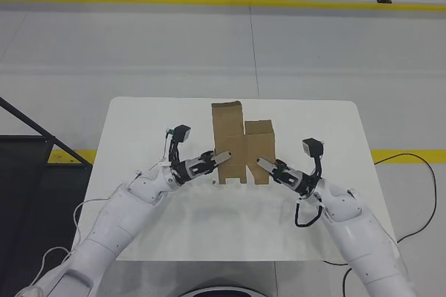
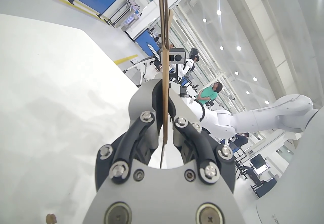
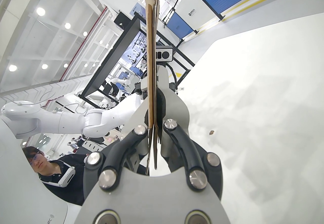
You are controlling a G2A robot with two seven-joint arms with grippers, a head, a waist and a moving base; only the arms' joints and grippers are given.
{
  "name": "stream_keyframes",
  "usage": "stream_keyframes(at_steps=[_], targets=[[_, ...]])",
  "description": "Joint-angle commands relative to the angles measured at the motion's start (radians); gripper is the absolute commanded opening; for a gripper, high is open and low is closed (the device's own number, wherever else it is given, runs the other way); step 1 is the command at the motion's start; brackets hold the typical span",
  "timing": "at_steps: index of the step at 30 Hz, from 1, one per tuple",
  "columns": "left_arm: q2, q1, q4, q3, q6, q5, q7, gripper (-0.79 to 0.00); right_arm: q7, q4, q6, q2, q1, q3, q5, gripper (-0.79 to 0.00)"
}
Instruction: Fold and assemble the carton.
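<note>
Now the flat, thin brown cardboard carton (image 1: 241,141) is near the white table's (image 1: 149,215) far edge. The left gripper (image 1: 226,156) and the right gripper (image 1: 260,161) each pinch one side of it.

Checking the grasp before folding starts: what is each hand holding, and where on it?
Both hold the flattened carton: the left hand pinches its left edge, the right hand its right edge.
</note>
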Motion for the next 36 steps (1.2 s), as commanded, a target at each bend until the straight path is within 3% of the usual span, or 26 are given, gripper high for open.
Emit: stream_keyframes(at_steps=[1, 9, 18, 20, 22, 23, 36], targets=[[0.003, 0.0, -0.004, -0.014, 0.0, -0.048, -0.01, 0.0, -0.002, -0.001, -0.012, 0.002, -0.005, 0.006, -0.006, -0.785], [0.021, -0.011, -0.006, -0.076, 0.0, -0.175, -0.084, 0.0, 0.006, -0.016, -0.056, 0.013, -0.031, 0.029, -0.026, -0.785], [0.023, -0.06, 0.019, -0.083, 0.0, -0.2, -0.148, 0.0, 0.025, -0.015, -0.103, 0.023, -0.04, 0.034, -0.047, -0.785], [0.022, -0.068, 0.016, -0.086, 0.0, -0.174, -0.151, -0.256, 0.04, -0.016, -0.101, 0.026, -0.039, 0.03, -0.049, -0.785], [0.022, -0.068, 0.016, -0.086, 0.0, -0.174, -0.151, -0.166, 0.04, -0.016, -0.101, 0.026, -0.039, 0.03, -0.049, -0.785], [0.022, -0.068, 0.016, -0.086, 0.0, -0.174, -0.151, 0.0, 0.04, -0.016, -0.101, 0.026, -0.039, 0.03, -0.049, -0.785], [0.022, -0.068, 0.016, -0.086, 0.0, -0.174, -0.151, 0.0, -0.001, -0.052, -0.072, 0.027, -0.063, 0.037, -0.081, -0.785]])
